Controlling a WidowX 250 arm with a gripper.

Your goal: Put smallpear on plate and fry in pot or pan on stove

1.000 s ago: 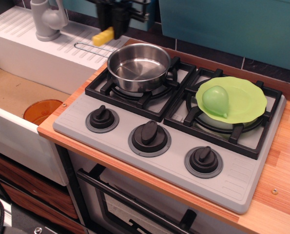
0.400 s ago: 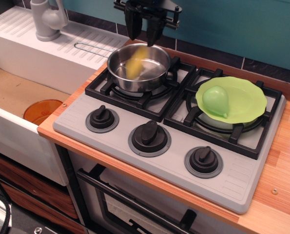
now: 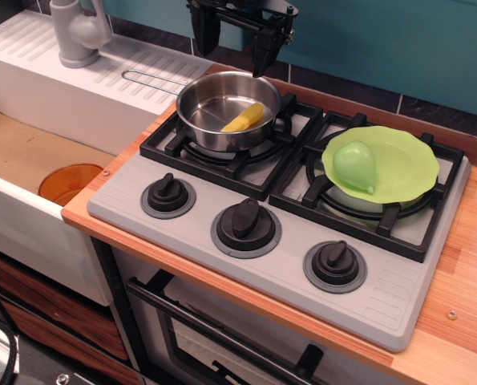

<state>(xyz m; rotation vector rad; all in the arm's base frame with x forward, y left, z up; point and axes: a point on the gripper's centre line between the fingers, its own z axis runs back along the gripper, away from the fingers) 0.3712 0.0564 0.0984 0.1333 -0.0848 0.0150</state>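
Both task items look placed. The fry [image 3: 244,119] lies inside the pan [image 3: 228,108], slanted, resting on the floor at the pan's right side, one end against the wall. Pan sits on the stove's [image 3: 278,241] left burner grate, wire handle pointing away to the left.

The smallpear [image 3: 355,166] rests on the plate [image 3: 406,160], on its left half, tip toward the front rim. Plate sits on the burner right of the pan.

The hand [image 3: 236,36] hangs above the pan's far rim, fingers spread apart, holding nothing; top of it is cut off by the frame, so the wrist pose is unclear.

Judgement: release step finished; task seems complete. Next move calls only for a clean lift away from the pan, not clipping rim or handle. Wooden worktop [image 3: 462,297] borders the stove.
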